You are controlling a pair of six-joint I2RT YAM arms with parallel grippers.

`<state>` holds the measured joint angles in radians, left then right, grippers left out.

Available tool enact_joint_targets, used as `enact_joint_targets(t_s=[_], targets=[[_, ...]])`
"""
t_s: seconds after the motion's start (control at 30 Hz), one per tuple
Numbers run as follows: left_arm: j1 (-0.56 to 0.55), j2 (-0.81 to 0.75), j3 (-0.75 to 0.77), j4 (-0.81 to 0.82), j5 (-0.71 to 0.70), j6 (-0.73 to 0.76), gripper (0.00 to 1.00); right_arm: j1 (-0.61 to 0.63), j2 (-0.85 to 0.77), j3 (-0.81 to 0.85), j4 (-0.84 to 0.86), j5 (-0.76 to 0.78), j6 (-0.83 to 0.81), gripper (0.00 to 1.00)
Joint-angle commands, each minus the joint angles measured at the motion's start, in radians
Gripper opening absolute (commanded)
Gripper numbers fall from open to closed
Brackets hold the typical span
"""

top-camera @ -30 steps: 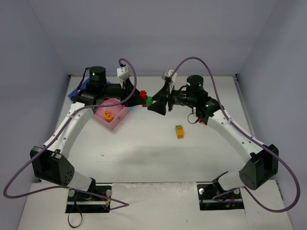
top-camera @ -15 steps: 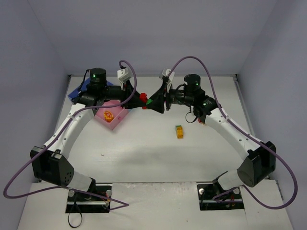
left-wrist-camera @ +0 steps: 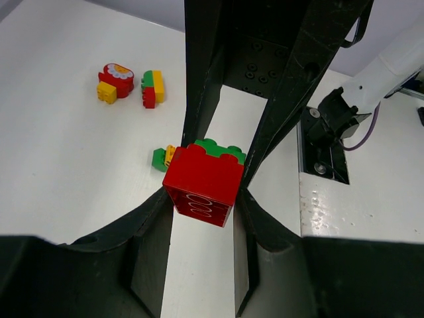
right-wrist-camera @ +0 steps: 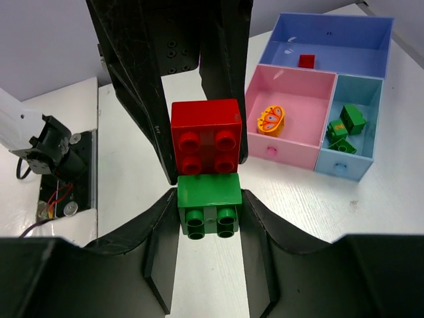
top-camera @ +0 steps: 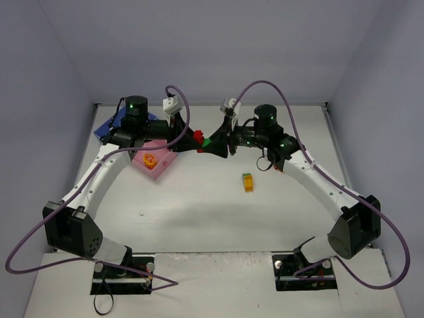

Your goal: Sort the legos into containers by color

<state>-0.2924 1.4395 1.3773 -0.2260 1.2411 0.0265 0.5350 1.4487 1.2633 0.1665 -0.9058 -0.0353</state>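
My left gripper (top-camera: 196,138) is shut on a red brick (left-wrist-camera: 204,184), held above the table's middle. My right gripper (top-camera: 212,142) faces it, shut on a green brick (right-wrist-camera: 209,205) that sits against the red brick (right-wrist-camera: 207,136); I cannot tell if the two are still joined. The tray lies at the back left. Its blue compartment (right-wrist-camera: 344,40) holds a small red brick (right-wrist-camera: 306,61). The pink one (right-wrist-camera: 298,93) holds an orange piece (right-wrist-camera: 270,119). The teal one (right-wrist-camera: 361,93) holds green bricks (right-wrist-camera: 344,126).
A yellow-and-green brick (top-camera: 248,182) lies on the table right of centre. The left wrist view shows a red-and-yellow stack (left-wrist-camera: 114,81) and a green-red-yellow stack (left-wrist-camera: 152,88) farther off. The pink compartment (top-camera: 154,159) is close under the left arm.
The right wrist has hardly moved, and the joined grippers have stayed nearly in place. The left grip is unchanged; the right gripper has closed further.
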Motion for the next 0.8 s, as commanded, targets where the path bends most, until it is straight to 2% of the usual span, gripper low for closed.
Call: enact_joint_targets(t_s=[0.0,0.13,0.33,0.43,0.47,0.57,0.6,0.63,0.7,0.77], targets=[[0.032,-0.021,-0.009,0.045,0.069,0.041,0.0,-0.062,-0.08,-0.047,0.027,-0.013,-0.017,0.0],[0.07,-0.002,-0.018,-0.001,0.078,0.081,0.0,-0.167,-0.154,-0.126,0.021,-0.027,0.002,0.0],[0.148,0.03,-0.012,-0.018,0.055,0.089,0.0,-0.188,-0.24,-0.197,-0.027,0.045,0.031,0.0],[0.223,0.048,0.0,0.034,-0.11,-0.014,0.0,-0.188,-0.261,-0.232,-0.036,0.079,0.035,0.0],[0.243,0.055,0.006,0.048,-0.269,-0.051,0.0,-0.188,-0.264,-0.238,-0.039,0.085,0.035,0.0],[0.324,0.096,0.054,0.048,-0.524,-0.149,0.0,-0.187,-0.274,-0.246,-0.045,0.099,0.035,0.0],[0.352,0.123,0.071,0.039,-0.699,-0.169,0.0,-0.185,-0.274,-0.249,-0.045,0.099,0.035,0.0],[0.363,0.139,0.084,0.024,-0.771,-0.181,0.0,-0.185,-0.274,-0.248,-0.047,0.103,0.058,0.0],[0.381,0.182,0.112,0.027,-0.944,-0.21,0.1,-0.185,-0.274,-0.249,-0.048,0.111,0.06,0.0],[0.409,0.219,0.127,0.042,-0.988,-0.224,0.11,-0.184,-0.271,-0.251,-0.05,0.113,0.064,0.0]])
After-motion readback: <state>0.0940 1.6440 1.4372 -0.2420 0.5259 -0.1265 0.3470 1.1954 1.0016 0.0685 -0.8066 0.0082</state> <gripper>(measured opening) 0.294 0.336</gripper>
